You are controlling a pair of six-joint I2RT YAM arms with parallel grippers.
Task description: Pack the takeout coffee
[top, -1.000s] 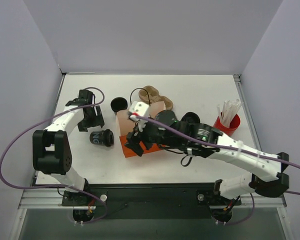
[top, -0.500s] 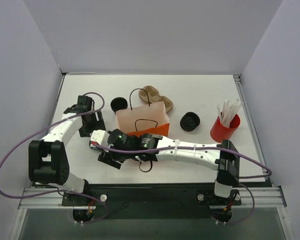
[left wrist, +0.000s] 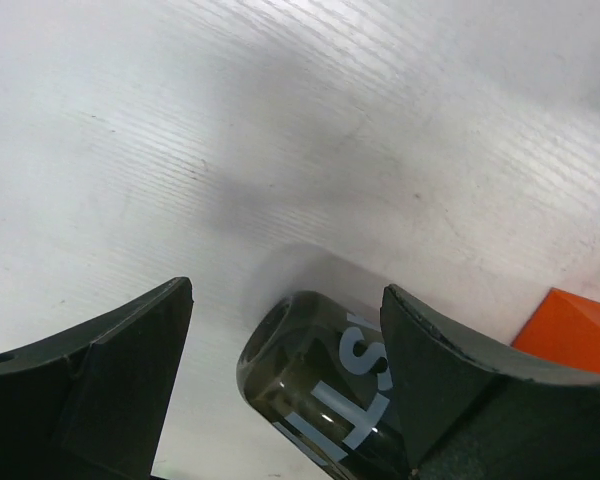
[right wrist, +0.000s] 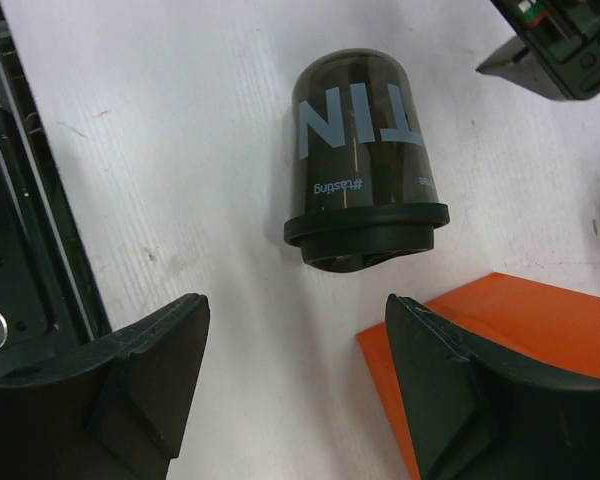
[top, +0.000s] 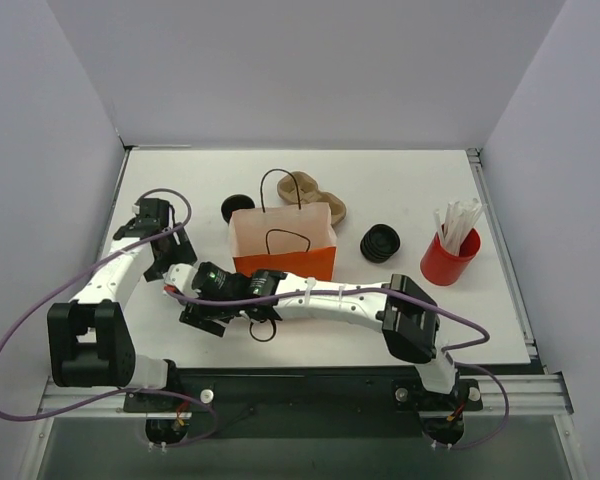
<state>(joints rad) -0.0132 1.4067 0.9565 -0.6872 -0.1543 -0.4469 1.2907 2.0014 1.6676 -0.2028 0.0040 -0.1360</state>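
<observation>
The takeout coffee [right wrist: 361,150], a black lidded cup with white lettering, lies on its side on the white table. In the right wrist view its lid faces my right gripper [right wrist: 295,345], which is open a short way in front of it with nothing between its fingers. The left wrist view shows the cup's base [left wrist: 315,385] between the spread fingers of my open left gripper [left wrist: 285,305], not clamped. From above, both grippers, left [top: 166,266] and right [top: 192,306], meet left of the orange bag [top: 285,243], which stands upright; the cup is mostly hidden under the right wrist.
Behind the bag are a lidless black cup [top: 238,207] and a brown cardboard carrier [top: 317,195]. A stack of black lids [top: 380,243] and a red cup of straws [top: 450,256] stand to the right. The bag's corner [right wrist: 520,335] lies beside my right finger.
My right arm has swung left from the orange bag to the lying cup and its jaws have opened a little wider. The bag now stands upright. My left gripper has shifted slightly left.
</observation>
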